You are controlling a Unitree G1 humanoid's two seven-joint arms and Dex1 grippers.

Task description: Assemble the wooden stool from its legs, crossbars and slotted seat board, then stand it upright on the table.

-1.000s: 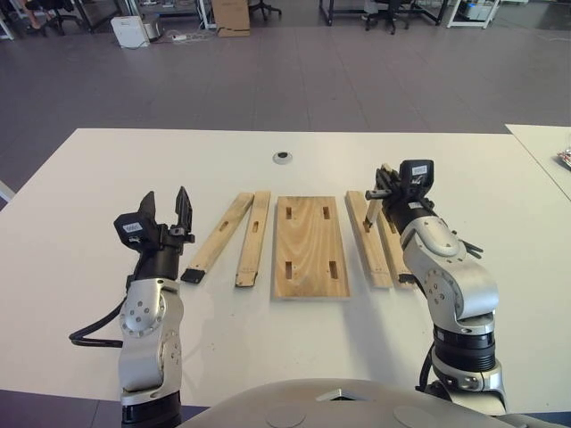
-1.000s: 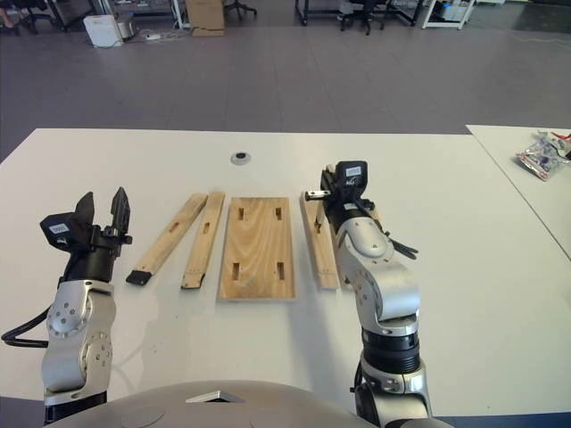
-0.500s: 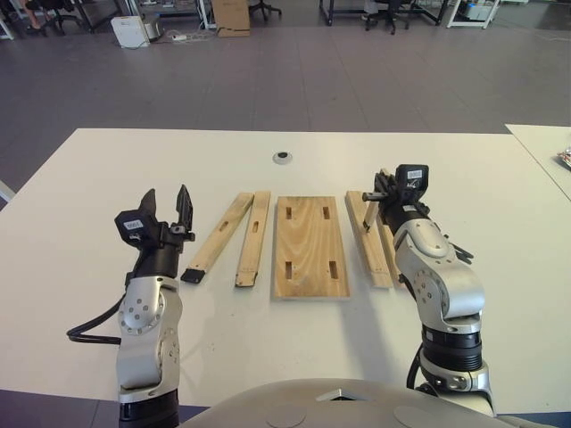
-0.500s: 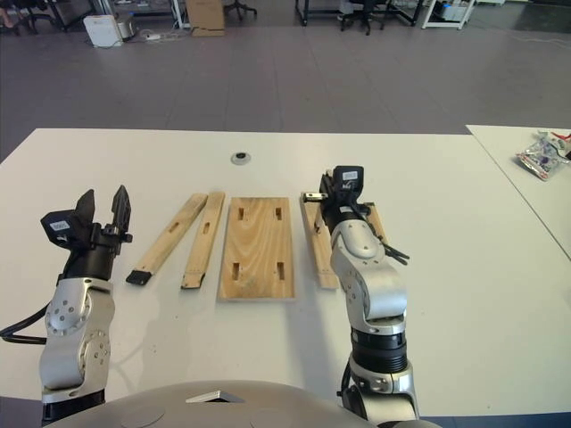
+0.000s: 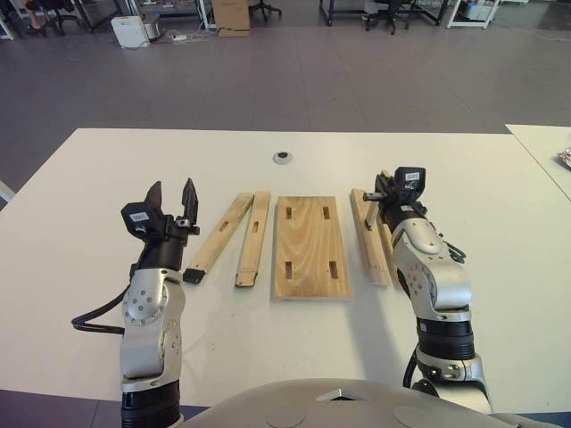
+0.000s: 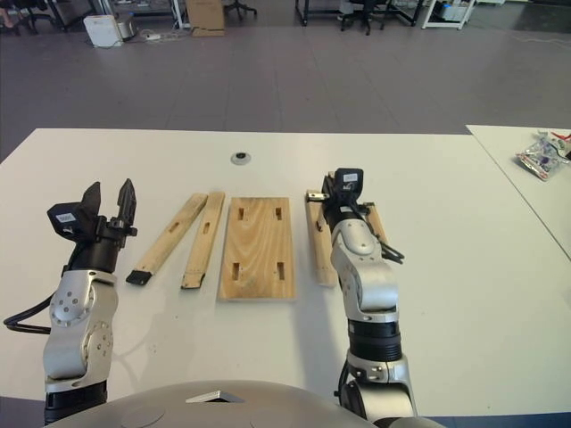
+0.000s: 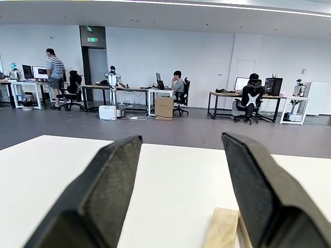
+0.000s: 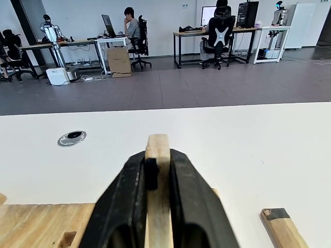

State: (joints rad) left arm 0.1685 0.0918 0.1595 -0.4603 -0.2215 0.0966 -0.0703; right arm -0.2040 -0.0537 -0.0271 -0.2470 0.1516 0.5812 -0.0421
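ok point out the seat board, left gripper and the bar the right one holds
seat board (image 5: 310, 247): left eye view, middle between slots
left gripper (image 5: 171, 186): left eye view, between fingertips
clamped bar (image 8: 159, 147): right wrist view, far end

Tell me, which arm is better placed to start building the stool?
Probably the right. The right gripper is shut on a wooden piece beside the seat board, while the left gripper is open and holds nothing.

Open-plan robotics lab/office: desks (image 7: 103, 88) with monitors (image 7: 39, 71), office chairs (image 7: 252, 99), humanoid robot (image 7: 112, 78) standing by desk, cardboard box (image 7: 164, 107), wide grey floor (image 5: 294, 80), white worktable (image 5: 89, 178).
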